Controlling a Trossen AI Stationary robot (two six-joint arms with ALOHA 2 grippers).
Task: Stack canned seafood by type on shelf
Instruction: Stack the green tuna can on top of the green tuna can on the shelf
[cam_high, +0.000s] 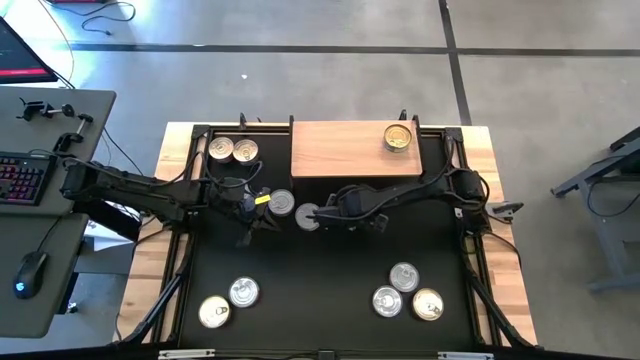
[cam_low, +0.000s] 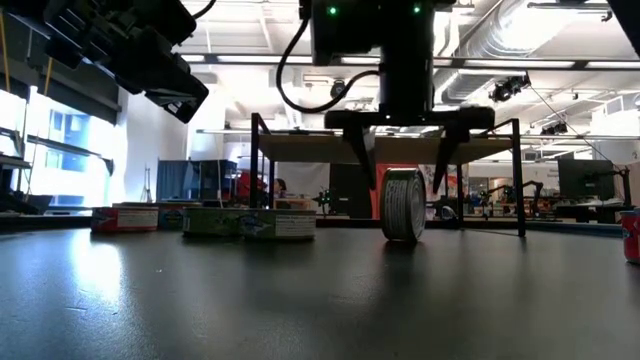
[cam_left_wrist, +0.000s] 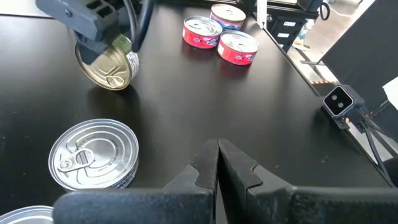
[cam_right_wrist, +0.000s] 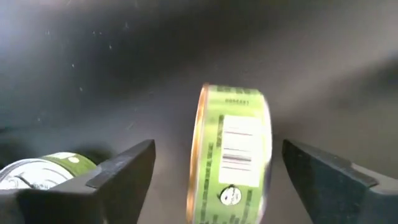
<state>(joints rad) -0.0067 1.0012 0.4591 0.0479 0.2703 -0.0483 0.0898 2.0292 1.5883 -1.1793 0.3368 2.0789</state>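
Tins lie scattered over the black surface (cam_high: 320, 300): one green-labelled tin (cam_low: 404, 204) stands on its edge just in front of the shelf (cam_high: 340, 150), between the spread fingers of the right gripper (cam_low: 403, 170), whose jaws stand wide and seem not to touch it. A flat tin (cam_high: 282, 203) lies just beside it. The left gripper (cam_left_wrist: 217, 163) hovers nearby with jaws closed on nothing. One gold-lidded tin (cam_high: 398, 137) sits near the shelf's right end; the rest of its top is bare. Two tins (cam_high: 232, 150) sit left of the shelf, two (cam_high: 229, 301) at front left, three (cam_high: 407, 293) at front right, with open mat between.
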